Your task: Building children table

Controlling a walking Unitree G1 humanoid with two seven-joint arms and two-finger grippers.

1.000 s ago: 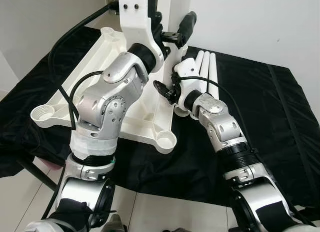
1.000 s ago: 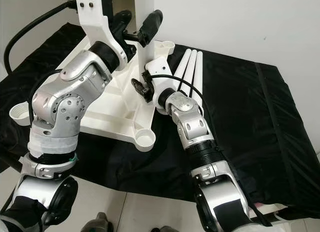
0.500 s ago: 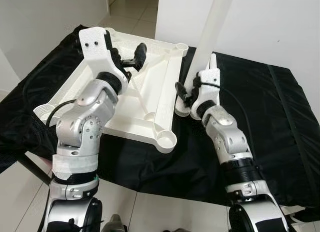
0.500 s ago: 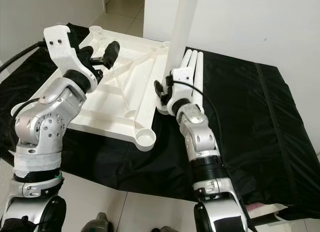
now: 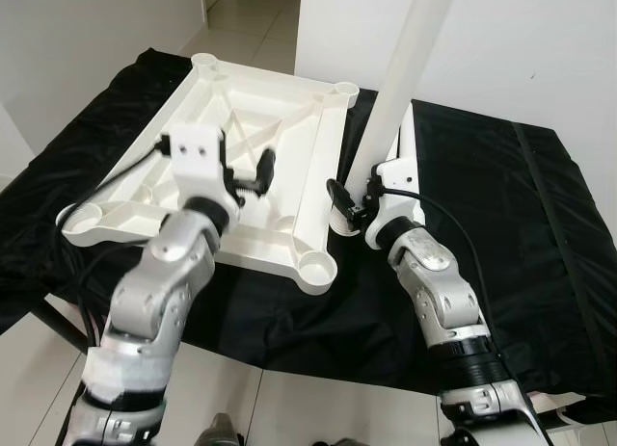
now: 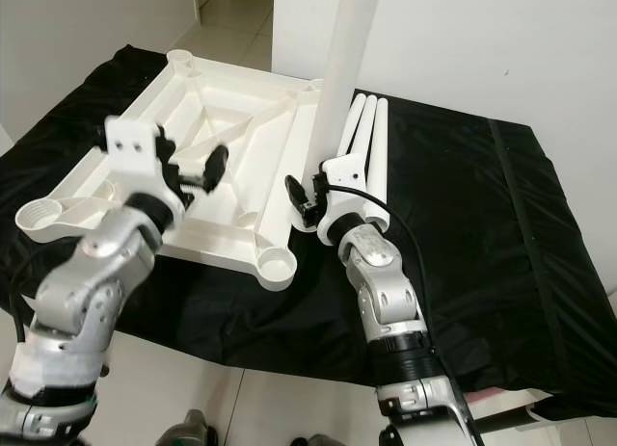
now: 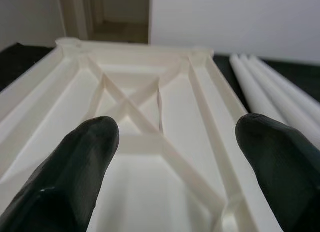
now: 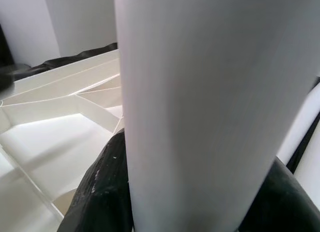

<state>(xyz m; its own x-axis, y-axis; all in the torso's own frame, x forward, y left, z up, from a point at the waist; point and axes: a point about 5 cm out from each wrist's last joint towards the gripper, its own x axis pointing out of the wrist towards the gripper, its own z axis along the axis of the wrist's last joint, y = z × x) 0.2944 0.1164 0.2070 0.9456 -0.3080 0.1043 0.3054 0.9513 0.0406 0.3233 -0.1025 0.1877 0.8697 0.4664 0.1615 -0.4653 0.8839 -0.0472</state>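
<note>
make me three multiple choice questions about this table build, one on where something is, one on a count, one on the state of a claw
1. Where are the spare legs? A on the floor; B on the black cloth beside the tabletop; C inside the tabletop.
2. How many spare legs lie there? A one; B three; C five.
3. The right claw is: A open and idle; B shut on the upright leg; C holding a screwdriver.

B: they lie on the cloth. B: three white tubes side by side. B: black fingers flank the leg.

Silver jointed arms, white wrist housings, black cables.
</note>
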